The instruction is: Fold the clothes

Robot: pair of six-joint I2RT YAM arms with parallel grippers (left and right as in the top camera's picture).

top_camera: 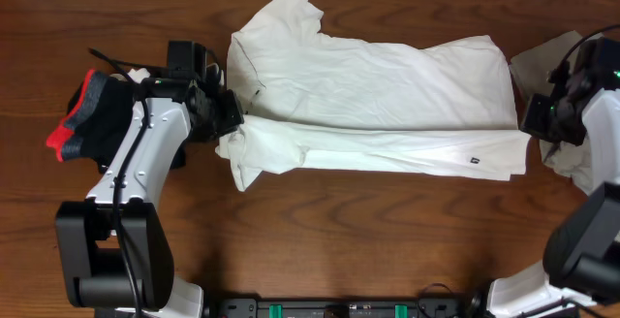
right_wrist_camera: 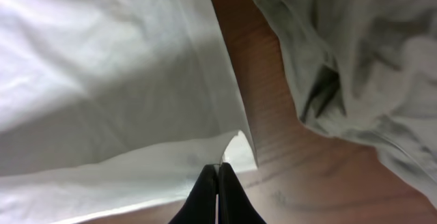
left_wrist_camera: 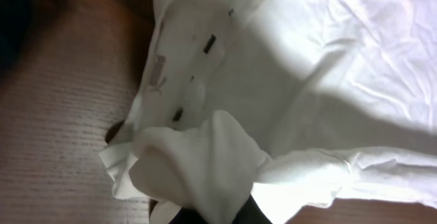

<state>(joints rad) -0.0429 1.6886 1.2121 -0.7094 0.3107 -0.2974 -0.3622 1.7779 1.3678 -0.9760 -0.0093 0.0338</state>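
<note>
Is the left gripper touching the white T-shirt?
Touching: the left wrist view shows the T-shirt bunched directly against the dark fingers of the left gripper.

The T-shirt [top_camera: 378, 85] lies across the table's [top_camera: 368, 231] middle, left gripper [top_camera: 232, 116] at its left end, right gripper [right_wrist_camera: 218, 168] at its right corner. One garment [top_camera: 92, 114] lies further left, another garment [top_camera: 538, 66] further right

Overhead straight down on whole table [top_camera: 387, 221], wrist views close and low at opposite ends of shared T-shirt [top_camera: 387, 76].
</note>
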